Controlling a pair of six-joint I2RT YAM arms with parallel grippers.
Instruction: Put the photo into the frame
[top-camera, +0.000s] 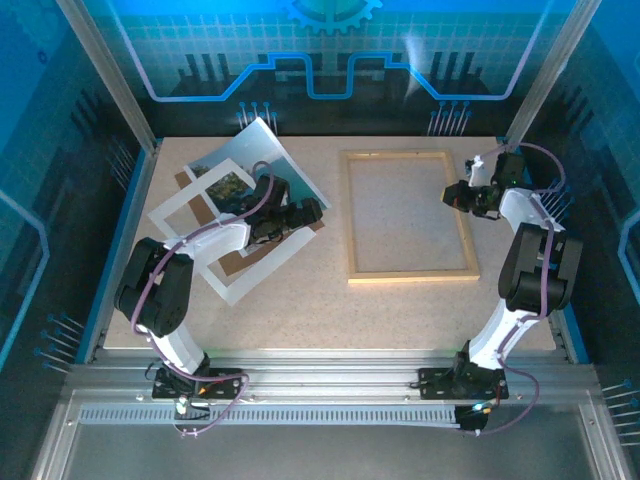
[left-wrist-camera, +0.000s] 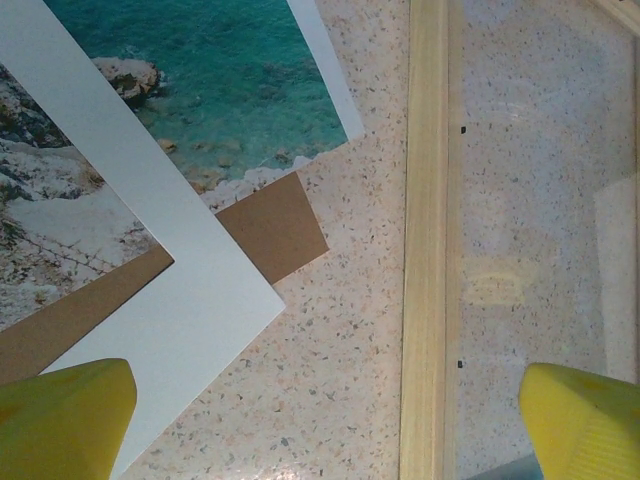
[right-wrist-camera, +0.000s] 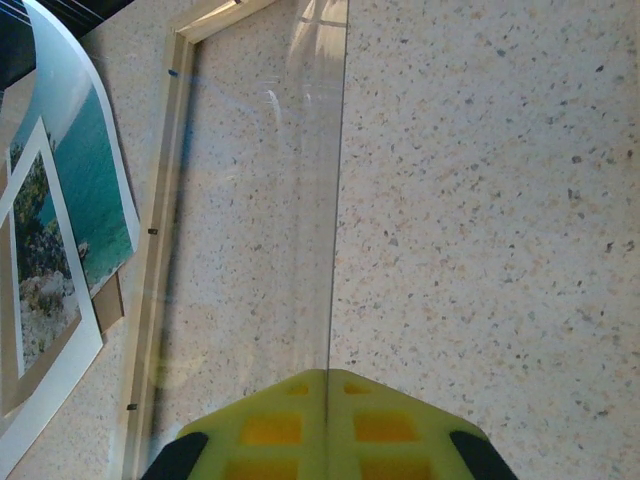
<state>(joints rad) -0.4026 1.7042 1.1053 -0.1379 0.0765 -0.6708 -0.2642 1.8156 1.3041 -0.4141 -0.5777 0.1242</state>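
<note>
While wide apart and empty beside the frame (left-wrist-camera: 425, 200), left claw (left-wrist-camera: 320, 420); right claw (right-wrist-camera: 327, 390) pinched tight on a clear pane (right-wrist-camera: 250, 250).

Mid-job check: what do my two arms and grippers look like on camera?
The left arm and right arm are built of white and black links, each trailing a purple cable. The left gripper has plain yellow wedge fingers; the right gripper has yellow-green fingers with square waffle recesses and black pieces behind them.
</note>
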